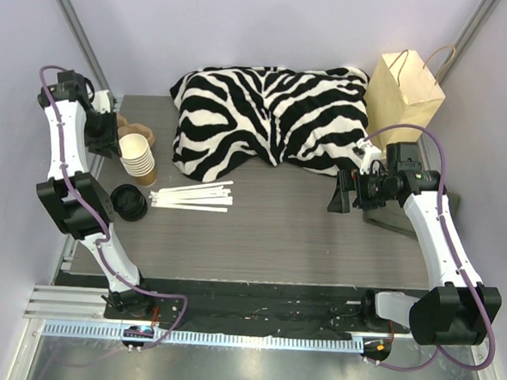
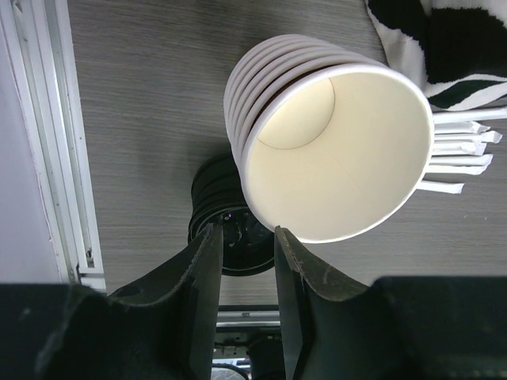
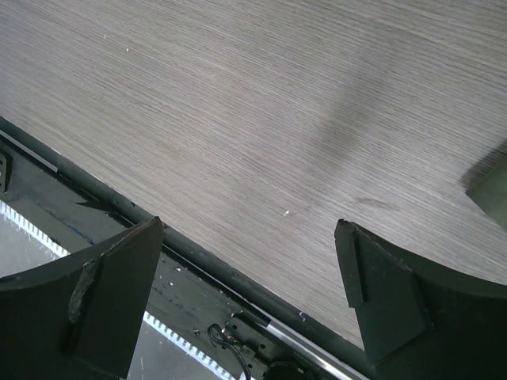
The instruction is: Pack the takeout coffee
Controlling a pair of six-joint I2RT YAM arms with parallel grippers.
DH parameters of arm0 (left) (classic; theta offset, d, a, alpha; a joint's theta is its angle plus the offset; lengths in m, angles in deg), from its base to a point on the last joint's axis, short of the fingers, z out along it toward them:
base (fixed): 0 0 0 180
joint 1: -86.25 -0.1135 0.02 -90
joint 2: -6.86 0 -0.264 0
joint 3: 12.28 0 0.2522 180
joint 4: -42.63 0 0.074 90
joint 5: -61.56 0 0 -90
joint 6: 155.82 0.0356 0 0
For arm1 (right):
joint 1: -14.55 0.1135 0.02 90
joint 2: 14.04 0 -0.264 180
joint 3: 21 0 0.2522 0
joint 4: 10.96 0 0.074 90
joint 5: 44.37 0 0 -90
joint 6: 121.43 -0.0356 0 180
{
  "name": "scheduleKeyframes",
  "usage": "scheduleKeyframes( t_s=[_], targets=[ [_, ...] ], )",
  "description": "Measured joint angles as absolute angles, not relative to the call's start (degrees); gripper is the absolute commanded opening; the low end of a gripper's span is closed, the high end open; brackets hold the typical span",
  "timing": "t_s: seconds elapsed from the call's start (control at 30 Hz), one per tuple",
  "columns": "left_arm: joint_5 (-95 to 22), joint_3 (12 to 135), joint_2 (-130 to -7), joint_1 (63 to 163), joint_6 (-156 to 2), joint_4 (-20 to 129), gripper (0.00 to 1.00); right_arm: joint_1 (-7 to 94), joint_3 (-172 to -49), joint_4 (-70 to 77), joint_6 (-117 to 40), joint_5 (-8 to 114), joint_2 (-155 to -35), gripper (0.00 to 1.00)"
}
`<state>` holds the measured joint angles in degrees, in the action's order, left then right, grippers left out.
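No lidded takeout coffee in view, only its parts. Cup stack stands upright near the left edge of the surface, toward the far-left corner. Lid stack is just nearer on the same edge.

My read: a paper cup is light and thin-walled, crushes under a hard squeeze and tips easily. Grip across the body just below the rim, where it's stiffest. The lid is slick plastic.

Left claw is narrowly spread with nothing between the fingers. The top cup's rim is right at one fingertip, contact unclear. Right claw is spread wide over bare surface on the right side.

Wrapped sticks lie just right of the lids. Zebra cloth fills the far edge, and the paper bag stands upright at the far-right corner. The mid-surface is open for a carry.
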<state>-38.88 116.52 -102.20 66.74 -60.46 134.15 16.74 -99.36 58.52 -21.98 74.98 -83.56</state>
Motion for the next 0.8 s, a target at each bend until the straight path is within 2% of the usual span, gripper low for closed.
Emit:
scheduleKeyframes(
  t_s=[0.33, 0.53, 0.8],
  targets=[
    [-39.2, 119.3, -103.1, 67.7, -61.2, 134.0, 0.36, 16.7, -99.3, 58.5, -22.0, 75.4, -83.6, 1.00],
    [-39.1, 119.3, -103.7, 68.3, -61.4, 134.0, 0.32, 16.7, -99.1, 58.5, -22.0, 75.4, -83.6, 1.00],
    [-38.6, 119.4, -105.2, 68.9, -62.0, 134.0, 0.18, 16.7, -99.1, 58.5, -22.0, 75.6, -83.6, 1.00]
  ],
)
